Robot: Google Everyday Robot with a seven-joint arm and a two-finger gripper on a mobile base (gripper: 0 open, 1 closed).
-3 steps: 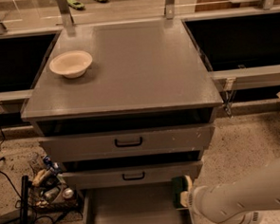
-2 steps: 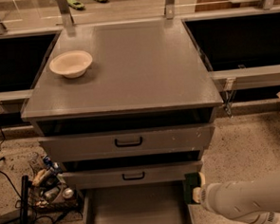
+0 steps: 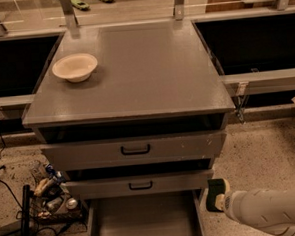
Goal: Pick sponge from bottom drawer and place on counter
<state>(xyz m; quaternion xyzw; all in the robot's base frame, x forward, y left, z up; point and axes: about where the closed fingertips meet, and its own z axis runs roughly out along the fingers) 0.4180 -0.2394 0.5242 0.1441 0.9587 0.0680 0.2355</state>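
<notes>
Camera view had the sponge (image 3: 214, 192) low in the right part of the frame, a dark green pad with a paler edge. It sat at the very tip of the robot's white arm (image 3: 266, 213), which reached in from the lower right corner. The gripper (image 3: 218, 200) was closed on the sponge, holding it just outside the right wall of the bottom drawer (image 3: 144, 223) and above the speckled floor (image 3: 262, 155); only the gripper's fingertips were hidden behind the pad.

The bottom drawer stood pulled out at the bottom centre of the frame, its flat grey floor bare where it could be seen. Directly above it were two more grey drawers. The lower drawer (image 3: 106, 187) and the upper drawer (image 3: 84, 155) each had a black handle at the middle and a dark gap along the top.

Over them lay the counter (image 3: 149, 70), a broad grey top filling the middle of the frame. A cream bowl (image 3: 75, 67) rested upright on it, near its left edge in the upper left of the frame, well apart from the sponge. Dark recessed bays flanked the counter, a left bay (image 3: 14, 68) and a right bay (image 3: 253, 41).

At the lower left, beside the cabinet, a tangle of cables and small objects (image 3: 49, 193) lay on the floor. Two green items (image 3: 87, 0) lay at the very top, behind a metal rail.
</notes>
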